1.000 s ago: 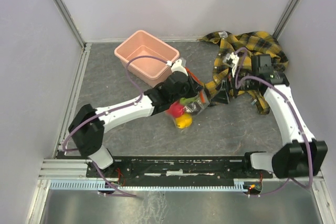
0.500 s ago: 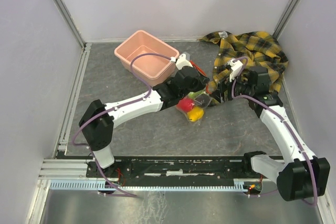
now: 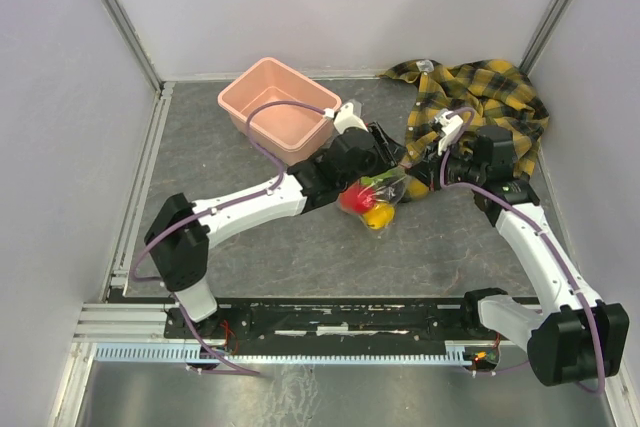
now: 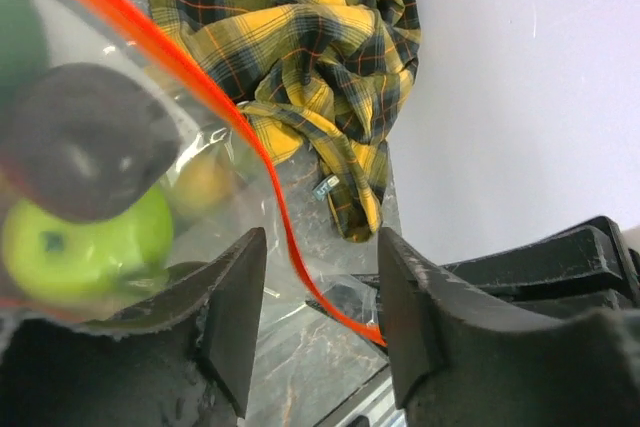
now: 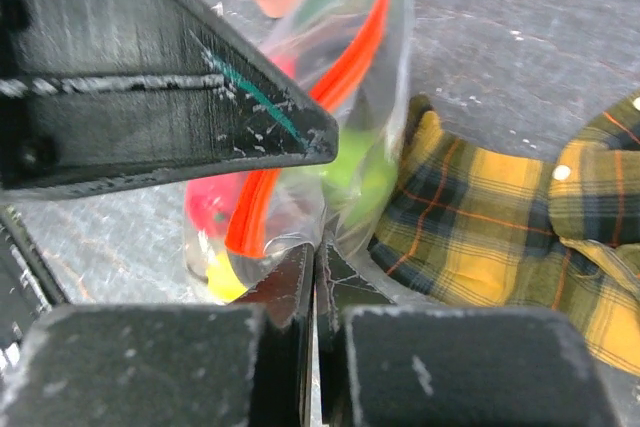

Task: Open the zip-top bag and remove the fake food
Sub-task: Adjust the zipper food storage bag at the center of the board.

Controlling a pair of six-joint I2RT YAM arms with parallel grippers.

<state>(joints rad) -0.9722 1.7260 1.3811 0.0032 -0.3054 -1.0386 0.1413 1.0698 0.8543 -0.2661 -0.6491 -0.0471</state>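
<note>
One bag [image 3: 381,190] is at mid-bench [image 3: 450,247], just beside one plaid shirt [image 3: 480,97]. Its crinkled film blurs the fruits [image 3: 357,197]. I count four, red, yellow, light green and dark; any others are smears. The right pincer [image 5: 315,262] is pressed together, pinching the bag's edge. The left pincer [image 4: 320,257] stands spread, the orange strip passing between its jaws. One pink tub [image 3: 280,107] sits behind.

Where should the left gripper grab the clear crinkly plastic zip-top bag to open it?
Probably pinch the lip at the orange-red zip strip, which the open left gripper straddles; come from the left, opposite the right gripper clamped on the clear zip-top bag.
</note>
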